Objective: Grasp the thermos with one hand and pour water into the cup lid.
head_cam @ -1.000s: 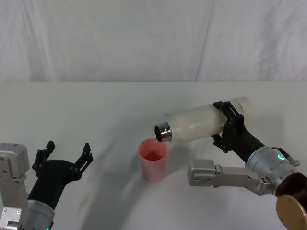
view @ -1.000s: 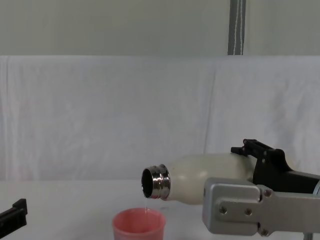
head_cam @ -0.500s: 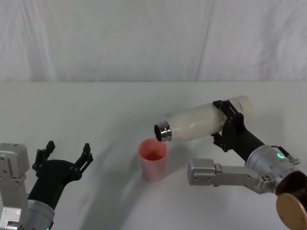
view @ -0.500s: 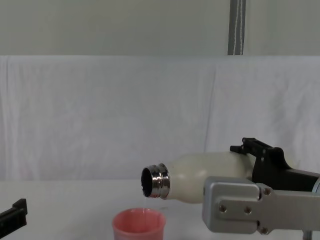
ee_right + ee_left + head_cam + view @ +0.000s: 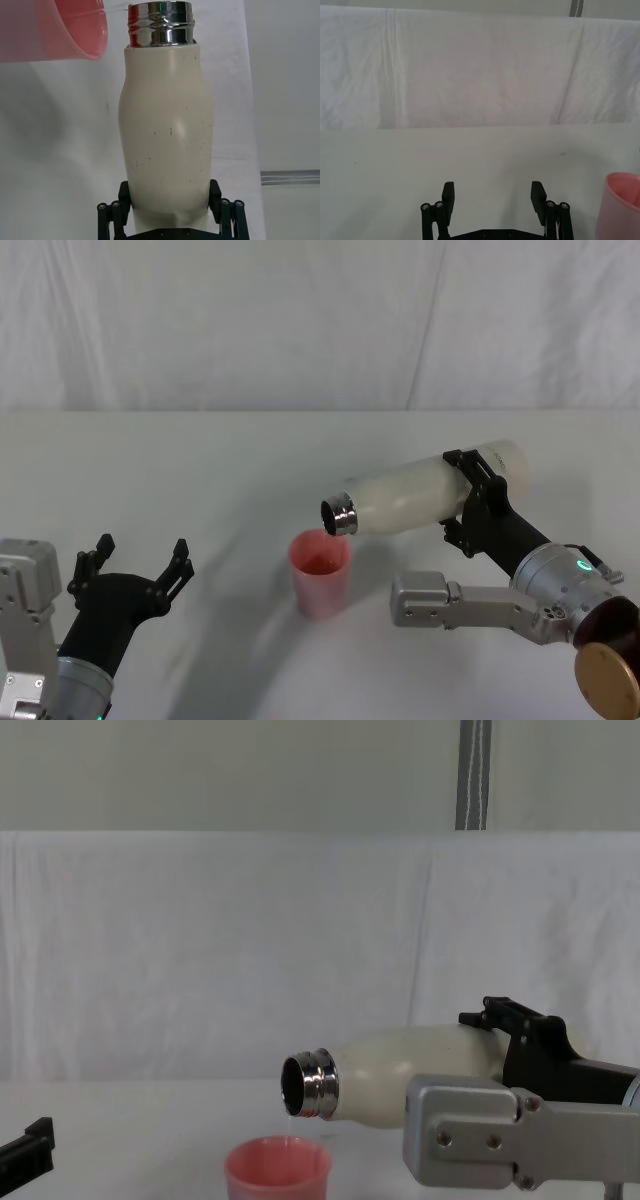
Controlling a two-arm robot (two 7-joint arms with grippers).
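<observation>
Overhead, held the thermos [image 5: 425,496] clamped in the right gripper [image 5: 474,502] around its lower body, tipped nearly level above the white table [image 5: 200,470], base toward 2 o'clock and open steel neck [image 5: 339,517] toward 8 o'clock. Hung that neck just over the far rim of the cup lid [image 5: 320,574], apart from it. Stood the pink cup lid upright near mid-table, at 7 o'clock from the neck, with a thin wet-looking pool at its bottom; amount unclear. Showed a fine thread dropping from the neck in the chest view. Rested the left gripper [image 5: 135,564] at 9 o'clock of the cup, well apart, fingers spread and holding nothing.
</observation>
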